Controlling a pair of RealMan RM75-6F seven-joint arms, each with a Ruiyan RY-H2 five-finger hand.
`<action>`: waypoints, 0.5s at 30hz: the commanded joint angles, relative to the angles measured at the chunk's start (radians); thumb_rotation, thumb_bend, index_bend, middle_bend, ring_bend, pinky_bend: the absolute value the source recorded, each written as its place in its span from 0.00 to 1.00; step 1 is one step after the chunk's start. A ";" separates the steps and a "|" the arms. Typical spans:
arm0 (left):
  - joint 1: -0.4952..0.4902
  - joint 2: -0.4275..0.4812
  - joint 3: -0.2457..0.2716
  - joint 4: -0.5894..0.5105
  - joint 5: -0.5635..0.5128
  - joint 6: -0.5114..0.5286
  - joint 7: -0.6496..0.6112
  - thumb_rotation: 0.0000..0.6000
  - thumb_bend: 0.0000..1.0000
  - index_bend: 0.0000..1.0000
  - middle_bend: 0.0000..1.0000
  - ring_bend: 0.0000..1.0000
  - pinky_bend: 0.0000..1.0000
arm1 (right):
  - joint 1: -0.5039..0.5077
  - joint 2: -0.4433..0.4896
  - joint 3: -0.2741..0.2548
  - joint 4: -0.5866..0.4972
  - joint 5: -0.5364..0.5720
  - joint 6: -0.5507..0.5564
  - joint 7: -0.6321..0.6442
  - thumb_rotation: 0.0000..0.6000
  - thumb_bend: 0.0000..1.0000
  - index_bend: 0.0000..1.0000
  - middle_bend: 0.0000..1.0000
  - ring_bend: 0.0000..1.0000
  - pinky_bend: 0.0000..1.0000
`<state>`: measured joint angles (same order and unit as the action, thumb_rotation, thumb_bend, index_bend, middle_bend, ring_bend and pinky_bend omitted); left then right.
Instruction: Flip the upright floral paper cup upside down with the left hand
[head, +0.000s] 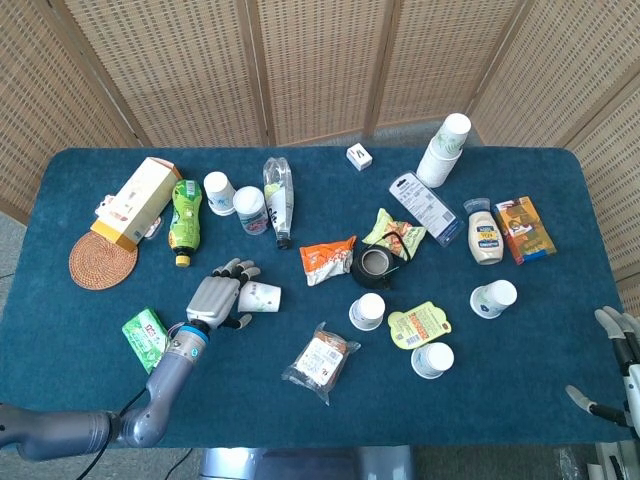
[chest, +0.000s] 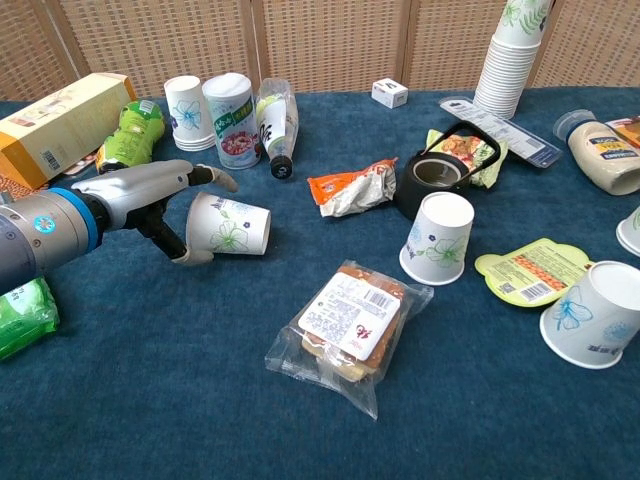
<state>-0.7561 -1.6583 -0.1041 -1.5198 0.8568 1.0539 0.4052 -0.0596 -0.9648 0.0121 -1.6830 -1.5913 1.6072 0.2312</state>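
The floral paper cup (chest: 232, 226) is tipped on its side, base pointing right, resting on the blue table (chest: 150, 380). My left hand (chest: 170, 205) is open around the mouth end, fingers on the far side and thumb on the near side. From the head view the cup (head: 261, 296) and the left hand (head: 213, 300) sit left of centre. My right hand (head: 618, 365) shows at the lower right edge of the head view, fingers apart and holding nothing.
Behind the left hand stand a white cup (chest: 186, 104), a printed can (chest: 231, 120), a lying bottle (chest: 271, 118) and a green bottle (chest: 130, 128). A wrapped sandwich (chest: 348, 325) lies to the right, with an upturned cup (chest: 437, 237) and black kettle (chest: 436, 176) beyond. A green packet (chest: 20, 314) lies left.
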 joint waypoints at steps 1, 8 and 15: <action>0.002 0.030 -0.002 -0.040 0.005 0.024 0.045 1.00 0.32 0.09 0.00 0.00 0.00 | 0.000 -0.001 0.000 0.000 0.000 -0.001 -0.003 1.00 0.02 0.00 0.00 0.00 0.00; -0.020 0.070 0.007 -0.115 0.012 0.051 0.185 1.00 0.32 0.08 0.00 0.00 0.00 | 0.002 -0.002 -0.001 -0.003 -0.002 -0.003 -0.010 1.00 0.02 0.00 0.00 0.00 0.00; -0.063 0.055 -0.011 -0.169 -0.032 0.062 0.313 1.00 0.32 0.08 0.00 0.00 0.00 | 0.002 -0.002 -0.003 -0.003 -0.004 -0.003 -0.009 1.00 0.02 0.00 0.00 0.00 0.00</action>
<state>-0.8034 -1.5959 -0.1070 -1.6752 0.8408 1.1100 0.6929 -0.0580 -0.9668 0.0093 -1.6860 -1.5952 1.6046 0.2225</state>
